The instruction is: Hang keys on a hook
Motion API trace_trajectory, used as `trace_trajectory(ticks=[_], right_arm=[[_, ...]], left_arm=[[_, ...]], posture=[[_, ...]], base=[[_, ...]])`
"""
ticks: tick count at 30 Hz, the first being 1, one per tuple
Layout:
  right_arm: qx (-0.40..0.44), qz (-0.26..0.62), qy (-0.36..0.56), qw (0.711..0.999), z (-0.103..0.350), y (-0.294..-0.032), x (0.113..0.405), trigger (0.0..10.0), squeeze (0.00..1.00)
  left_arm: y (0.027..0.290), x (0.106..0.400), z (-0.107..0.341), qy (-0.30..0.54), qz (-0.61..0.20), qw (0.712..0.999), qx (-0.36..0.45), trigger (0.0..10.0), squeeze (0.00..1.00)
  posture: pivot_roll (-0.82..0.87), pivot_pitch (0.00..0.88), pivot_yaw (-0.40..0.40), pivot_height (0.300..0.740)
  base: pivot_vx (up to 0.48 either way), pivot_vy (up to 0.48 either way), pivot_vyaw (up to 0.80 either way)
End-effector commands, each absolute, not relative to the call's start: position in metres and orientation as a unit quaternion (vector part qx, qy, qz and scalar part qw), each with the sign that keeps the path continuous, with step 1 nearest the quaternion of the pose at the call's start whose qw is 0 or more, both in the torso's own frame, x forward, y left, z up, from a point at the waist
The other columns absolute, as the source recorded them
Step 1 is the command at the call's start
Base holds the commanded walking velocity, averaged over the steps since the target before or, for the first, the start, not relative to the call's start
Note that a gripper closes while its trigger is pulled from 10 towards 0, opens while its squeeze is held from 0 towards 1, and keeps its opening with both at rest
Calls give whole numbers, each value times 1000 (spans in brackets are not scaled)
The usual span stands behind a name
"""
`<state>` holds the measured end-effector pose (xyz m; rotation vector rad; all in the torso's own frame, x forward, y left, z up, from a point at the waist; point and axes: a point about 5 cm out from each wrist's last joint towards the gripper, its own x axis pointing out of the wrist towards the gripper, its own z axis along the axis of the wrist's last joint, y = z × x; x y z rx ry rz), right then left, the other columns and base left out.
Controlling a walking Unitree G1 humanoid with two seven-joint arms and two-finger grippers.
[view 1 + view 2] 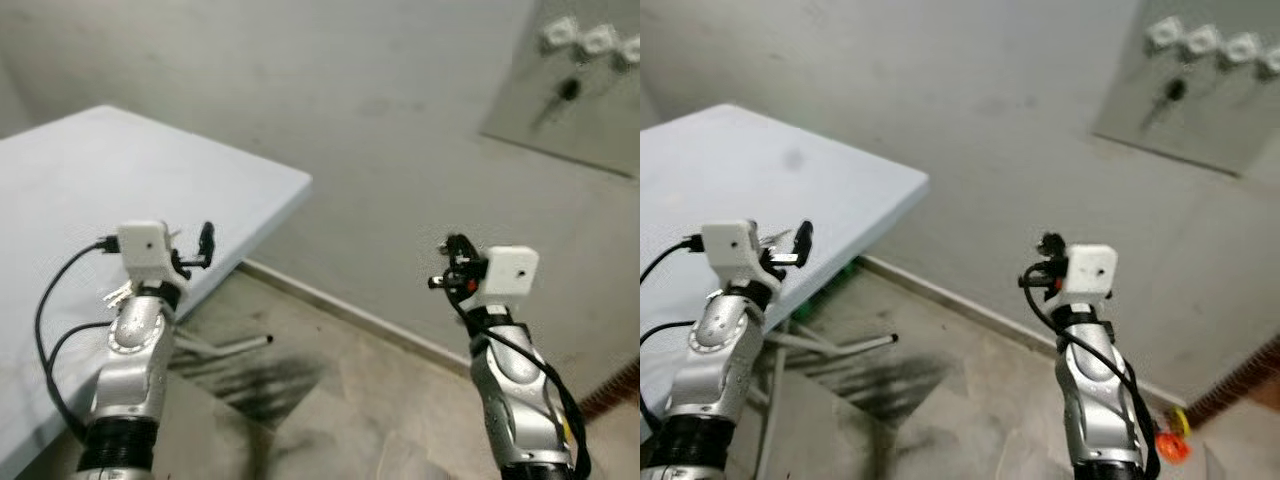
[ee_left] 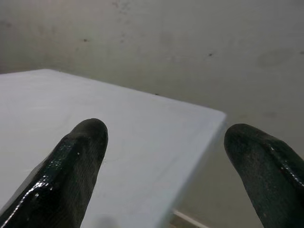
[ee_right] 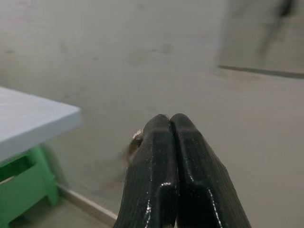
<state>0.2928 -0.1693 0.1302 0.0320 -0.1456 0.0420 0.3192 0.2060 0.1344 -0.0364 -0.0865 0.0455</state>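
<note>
Right wrist view: keys (image 3: 136, 141) (barely visible) beside right gripper's (image 3: 170, 124) closed jaws.

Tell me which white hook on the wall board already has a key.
The second white hook from the left on the board: a dark key hangs under it; the hooks beside it look bare.

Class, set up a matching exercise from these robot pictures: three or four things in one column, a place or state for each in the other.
Things:
1. left claw
2. right claw
3. key
4. green stool

Places or states:
A. under the table
B. open
C. hanging on the wall board
D. shut

Pairs: 1-B, 2-D, 3-C, 4-A
</note>
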Motion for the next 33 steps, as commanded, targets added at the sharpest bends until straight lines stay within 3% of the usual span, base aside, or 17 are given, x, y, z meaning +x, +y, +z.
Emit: trace_trajectory(ticks=[1,7,33], right_arm=[[13,12,-82,996,136,-173,293,10000,0],[12,9,-80,997,136,-174,293,10000,0],[17,-15,-77,997,133,-174,288,10000,0]], left_arm=[[199,322,138,-42,18,999,-20,10000,0],[197,322,137,-36,17,999,-20,10000,0],[189,315,132,-1,-22,999,-33,10000,0]], posture=[[15,0,-9,740],[15,0,-9,740],[13,0,5,740]], base=[[0,0,-763],[0,0,-759],[0,0,0]])
